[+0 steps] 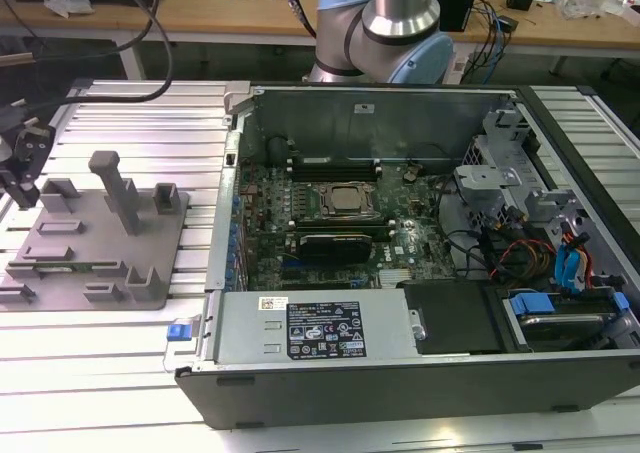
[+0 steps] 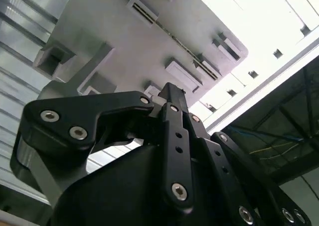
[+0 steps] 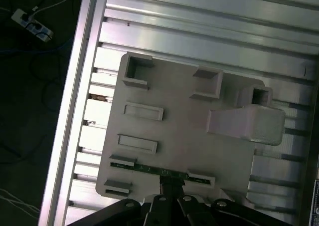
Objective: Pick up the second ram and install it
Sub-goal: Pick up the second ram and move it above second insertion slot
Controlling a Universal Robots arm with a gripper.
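so the holder plate (image 3: 179,136) looks like matt gray plastic (dull all over). the table (image 3: 199,41) under it is ribbed bare metal with a satin sheen. the gripper (image 3: 172,186) is smooth matt black, the second ram (image 3: 149,169) a green circuit board.

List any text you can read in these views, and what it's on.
Black label on the case's metal cover: print too small to read.
White sticker beside it: too blurred to read.
Second ram on the gray holder plate: no legible marking.
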